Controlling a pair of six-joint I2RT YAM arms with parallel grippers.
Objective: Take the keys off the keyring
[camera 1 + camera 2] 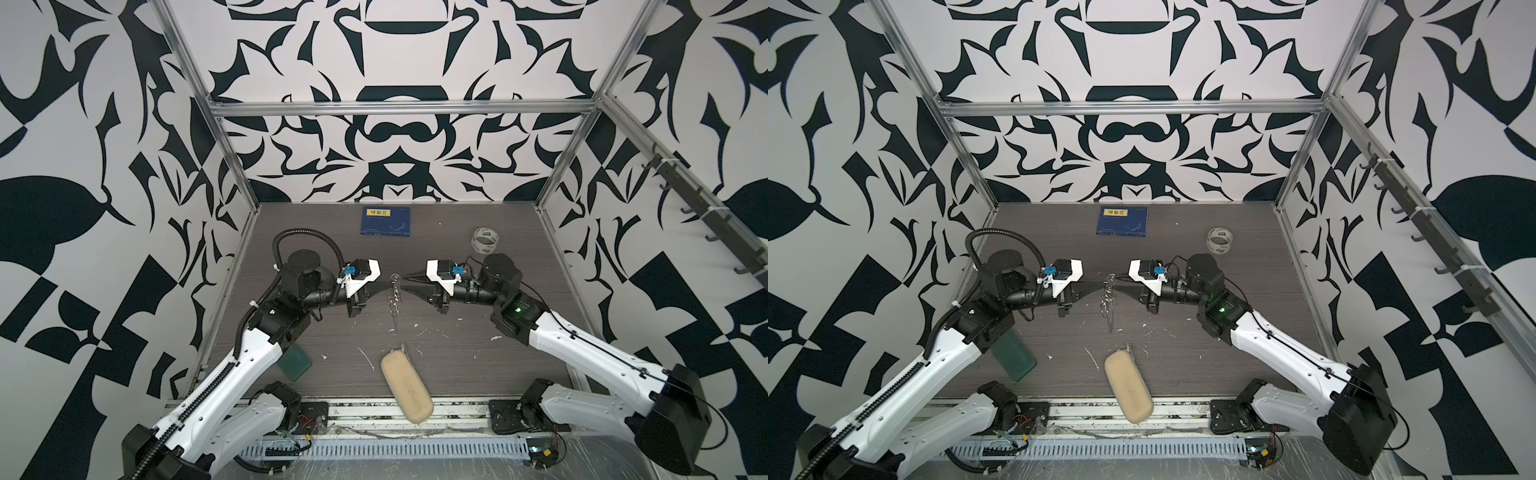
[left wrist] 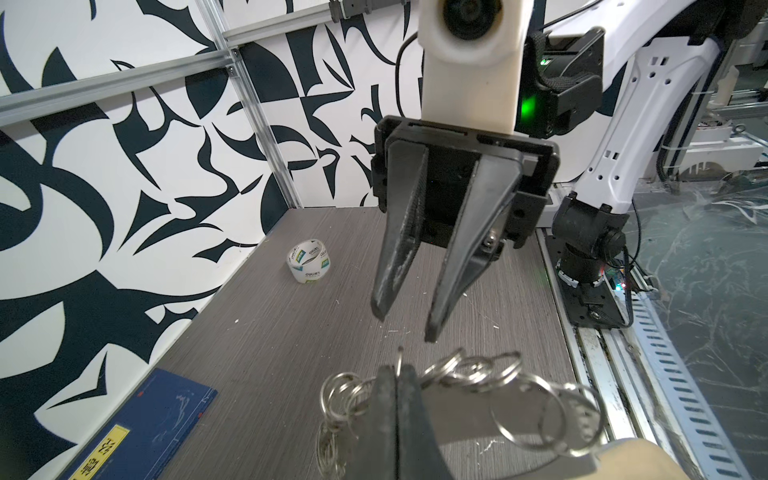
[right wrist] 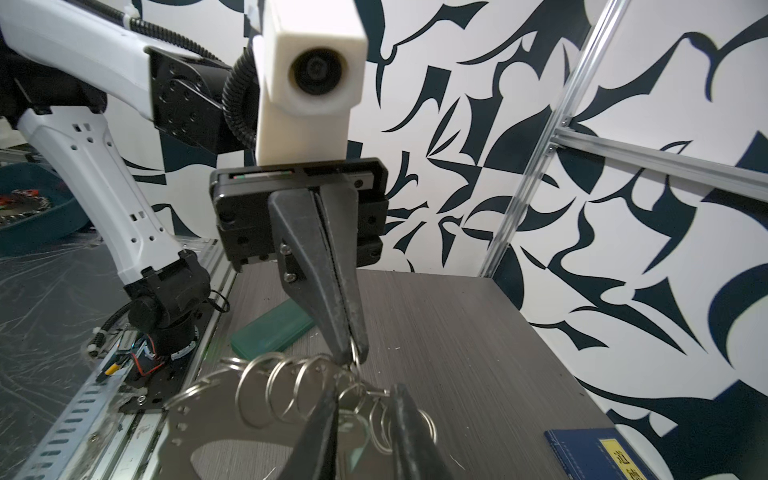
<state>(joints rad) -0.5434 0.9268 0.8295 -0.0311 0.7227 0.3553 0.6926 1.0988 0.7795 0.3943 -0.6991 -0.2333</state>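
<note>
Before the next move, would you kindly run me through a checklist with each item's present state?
1. Hold: left gripper shut on a wire ring of the keyring: ok.
2. Free hand: right gripper open, nothing in it: ok.
3. The grippers face each other tip to tip: ok.
4. Target: key picked out among the rings: cannot tell.
5. Keyring's lowest end off the table: ok.
6. Clutter: tape and beige case lie apart from both grippers: ok.

Book (image 1: 385,220) at the back of the table (image 1: 436,249); tape roll (image 1: 485,240) right of it; keyring (image 1: 394,295) hanging above the middle; pouch (image 1: 406,386) at front.
</note>
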